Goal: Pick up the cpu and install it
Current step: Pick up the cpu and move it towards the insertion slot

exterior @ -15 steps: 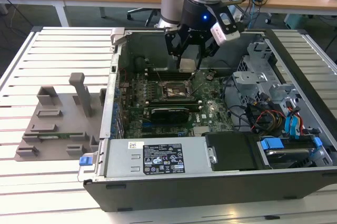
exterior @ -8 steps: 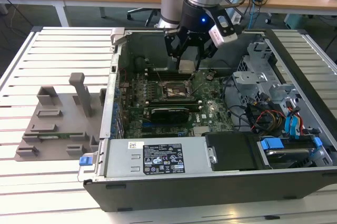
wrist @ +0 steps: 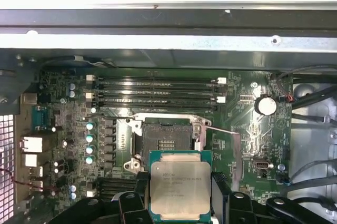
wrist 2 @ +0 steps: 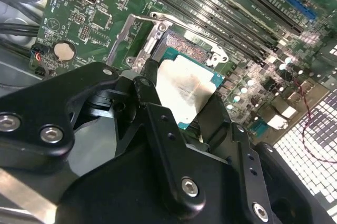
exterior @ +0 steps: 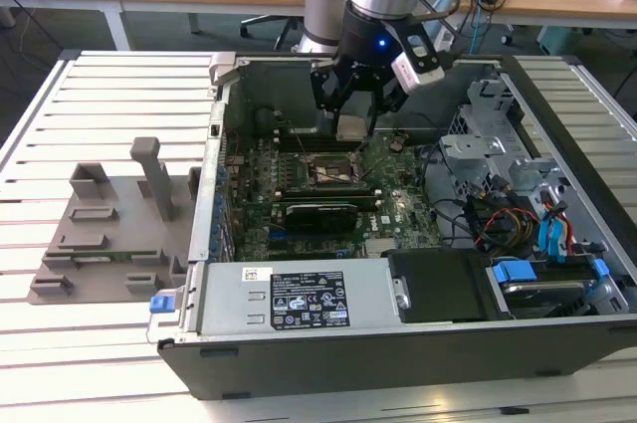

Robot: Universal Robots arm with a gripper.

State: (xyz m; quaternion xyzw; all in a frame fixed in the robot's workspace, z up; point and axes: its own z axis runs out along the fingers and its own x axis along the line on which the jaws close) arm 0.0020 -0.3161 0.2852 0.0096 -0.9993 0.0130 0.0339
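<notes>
Silvery cpu [wrist: 179,190] is pinched by its edges in your gripper [wrist: 180,203], hanging over the far part of the case [exterior: 398,353], close beside the open socket [wrist: 167,142] and not yet in it. You look to be mid-carry toward the socket. Seating calls for the chip level and square to the socket frame.

One cpu [wrist: 180,190], one socket [wrist: 167,139]
</notes>
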